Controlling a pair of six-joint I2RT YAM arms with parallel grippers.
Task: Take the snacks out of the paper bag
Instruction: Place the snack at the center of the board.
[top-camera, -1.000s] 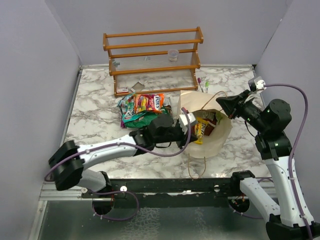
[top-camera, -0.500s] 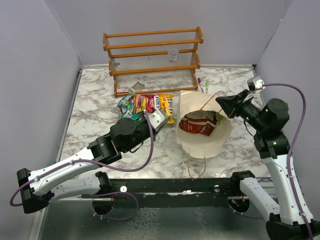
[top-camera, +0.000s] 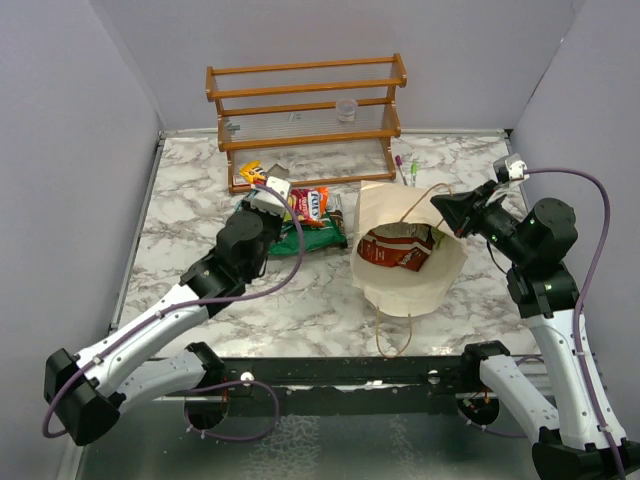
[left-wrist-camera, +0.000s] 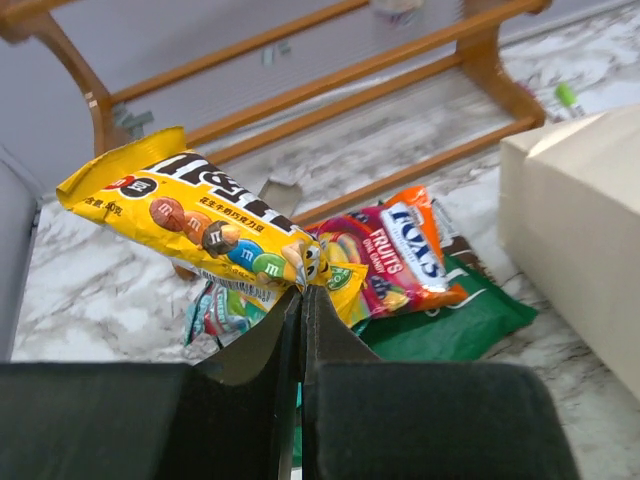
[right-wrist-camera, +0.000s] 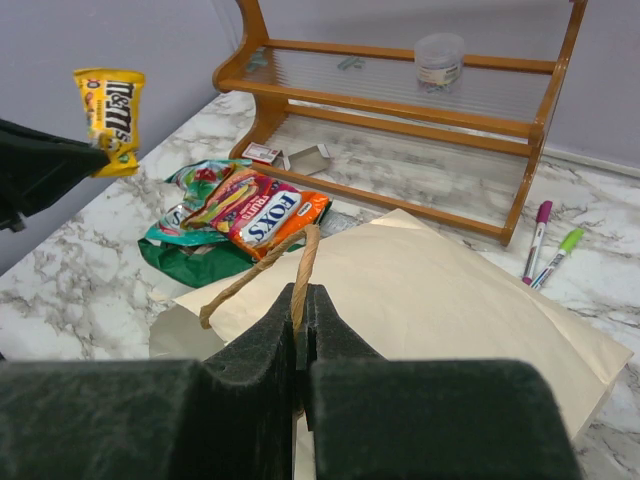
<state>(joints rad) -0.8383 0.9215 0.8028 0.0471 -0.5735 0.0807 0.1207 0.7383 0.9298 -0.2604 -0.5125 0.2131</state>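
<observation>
Our left hand (left-wrist-camera: 302, 300) was pinched shut on a corner of the glossy, crinkly yellow M&M's packet (left-wrist-camera: 200, 225), raised over the pile of foil snacks (top-camera: 308, 218) left of centre in the top view; we judged it best lowered flat beside the orange Fox's packet (left-wrist-camera: 410, 245) before release. Our right hand (right-wrist-camera: 300, 295) pinched the thin twisted-paper handle (right-wrist-camera: 306, 255), propping the stiff cream paper bag (top-camera: 410, 290) at mid-frame, where a reddish-brown packet (top-camera: 395, 252) showed inside.

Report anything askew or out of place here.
Nothing damaged. Snacks lie in an overlapping heap before the rack; the paper bag slumps open, one handle pinched by the right end effector; a yellow packet dangles from the left end effector.
</observation>
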